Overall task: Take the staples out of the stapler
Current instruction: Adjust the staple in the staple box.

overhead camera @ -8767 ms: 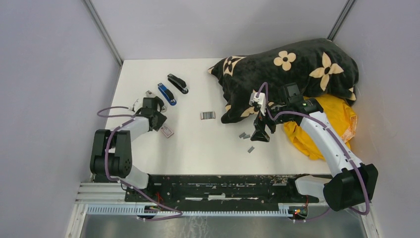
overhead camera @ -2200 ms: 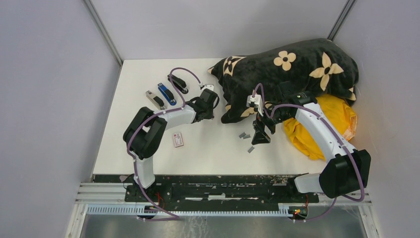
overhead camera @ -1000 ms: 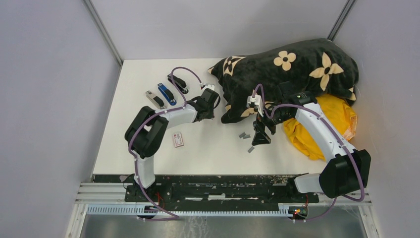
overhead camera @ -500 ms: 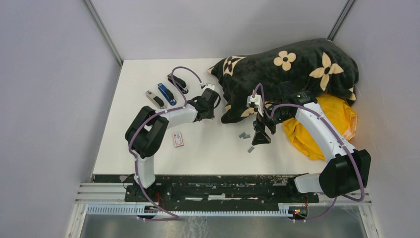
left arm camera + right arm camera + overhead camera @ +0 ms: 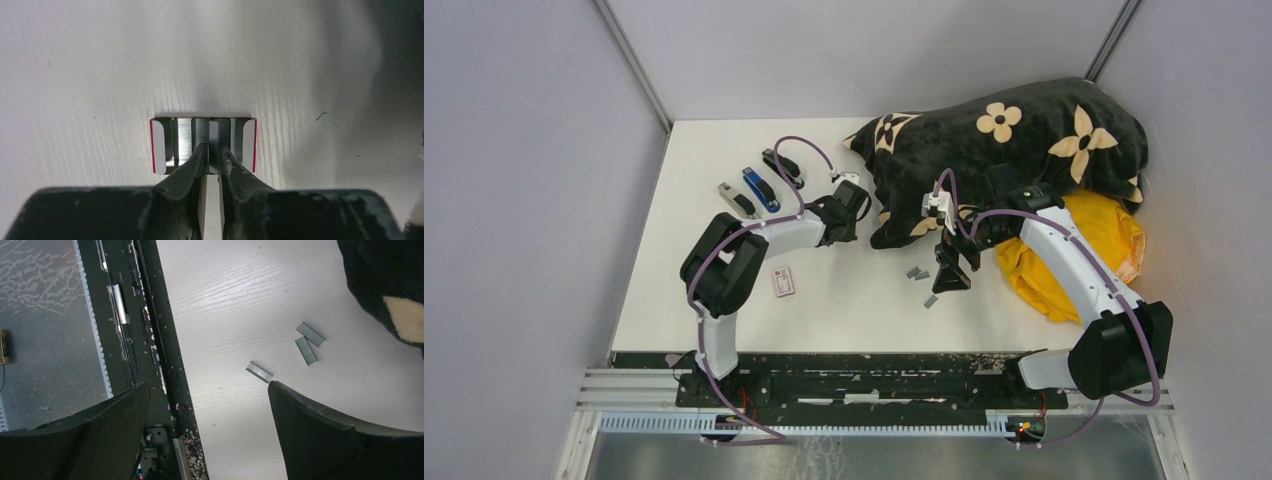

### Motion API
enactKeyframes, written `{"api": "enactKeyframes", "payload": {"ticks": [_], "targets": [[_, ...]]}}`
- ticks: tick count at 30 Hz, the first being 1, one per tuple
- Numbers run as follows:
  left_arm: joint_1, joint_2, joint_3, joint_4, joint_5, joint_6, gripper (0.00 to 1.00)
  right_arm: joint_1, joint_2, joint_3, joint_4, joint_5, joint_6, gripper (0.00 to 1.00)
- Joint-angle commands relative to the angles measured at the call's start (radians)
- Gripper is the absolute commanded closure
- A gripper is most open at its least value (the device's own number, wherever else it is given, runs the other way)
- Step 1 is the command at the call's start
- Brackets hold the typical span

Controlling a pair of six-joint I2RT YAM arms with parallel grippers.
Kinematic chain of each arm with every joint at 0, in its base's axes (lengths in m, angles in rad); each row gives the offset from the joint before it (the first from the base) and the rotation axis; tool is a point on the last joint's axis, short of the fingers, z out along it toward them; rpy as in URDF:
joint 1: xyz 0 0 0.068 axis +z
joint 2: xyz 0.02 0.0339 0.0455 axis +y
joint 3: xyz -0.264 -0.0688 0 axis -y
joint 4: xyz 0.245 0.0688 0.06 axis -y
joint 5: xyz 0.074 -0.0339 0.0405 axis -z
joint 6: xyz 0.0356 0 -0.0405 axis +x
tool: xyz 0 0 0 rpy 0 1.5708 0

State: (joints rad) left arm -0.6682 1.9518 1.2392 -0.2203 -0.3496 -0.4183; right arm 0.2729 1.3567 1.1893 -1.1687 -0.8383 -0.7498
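Three staplers in the top view, far left on the counter [image 5: 854,310]: black stapler [image 5: 781,165], blue stapler [image 5: 760,189], grey stapler [image 5: 737,200]. Left gripper [image 5: 844,215] just left of the flowered blanket [image 5: 1024,140]. Right gripper [image 5: 951,275] beside three loose staples [image 5: 914,272]. White-and-red box [image 5: 783,281] nearer.

Left wrist: left gripper [image 5: 213,148] nearly together, clamped on one staple strip [image 5: 214,131] in an open tray [image 5: 159,145] with red-edged flaps.

Right wrist: right gripper [image 5: 207,390] wide apart, holding nothing, above the loose staples [image 5: 305,350].
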Motion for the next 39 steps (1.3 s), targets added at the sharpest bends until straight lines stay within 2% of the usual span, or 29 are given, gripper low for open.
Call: {"api": "enactKeyframes", "payload": {"ticks": [1, 39], "targets": [[-0.010, -0.014, 0.038, 0.005, -0.038, 0.048, 0.81, 0.004, 0.000, 0.039, -0.009, -0.041, -0.020, 0.05], [-0.028, -0.037, 0.048, -0.012, -0.093, 0.054, 0.78, 0.012, 0.007, 0.041, -0.020, -0.050, -0.029, 0.05]]}}
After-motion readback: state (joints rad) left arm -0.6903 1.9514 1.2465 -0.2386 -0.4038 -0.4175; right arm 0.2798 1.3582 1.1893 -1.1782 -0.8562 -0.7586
